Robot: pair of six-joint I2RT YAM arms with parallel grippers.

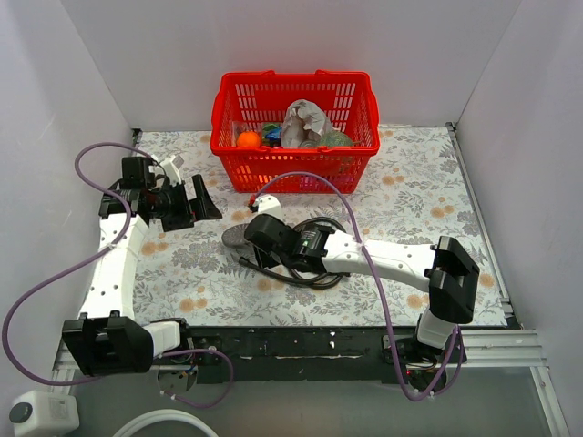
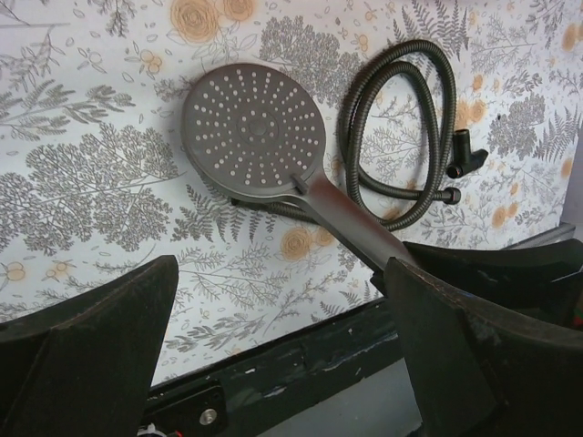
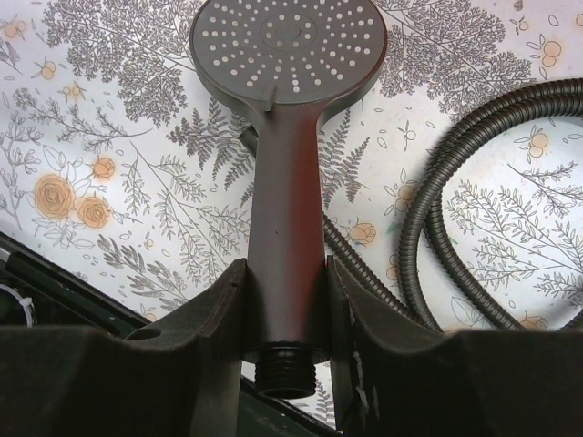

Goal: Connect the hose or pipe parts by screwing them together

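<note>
The grey hand shower [image 3: 287, 55] is held face up above the flowered table, its round head [image 1: 234, 238] just left of the coiled dark hose [image 1: 310, 259]. My right gripper [image 3: 284, 273] is shut on the straight handle [image 3: 286, 200], and the threaded end [image 3: 284, 373] sticks out bare behind the fingers. The hose [image 3: 437, 218] loops to the right of the handle, and one strand passes under it. My left gripper [image 1: 202, 205] hovers open and empty to the upper left. In its own view the head [image 2: 255, 127], the hose [image 2: 401, 109] and the end nuts [image 2: 453, 194] show.
A red basket [image 1: 291, 76] with several small items stands at the back of the table. Purple cables [image 1: 364, 228] arc over both arms. A thick white tube [image 1: 164, 421] lies below the table's dark front edge [image 1: 301, 341]. White walls close in the sides.
</note>
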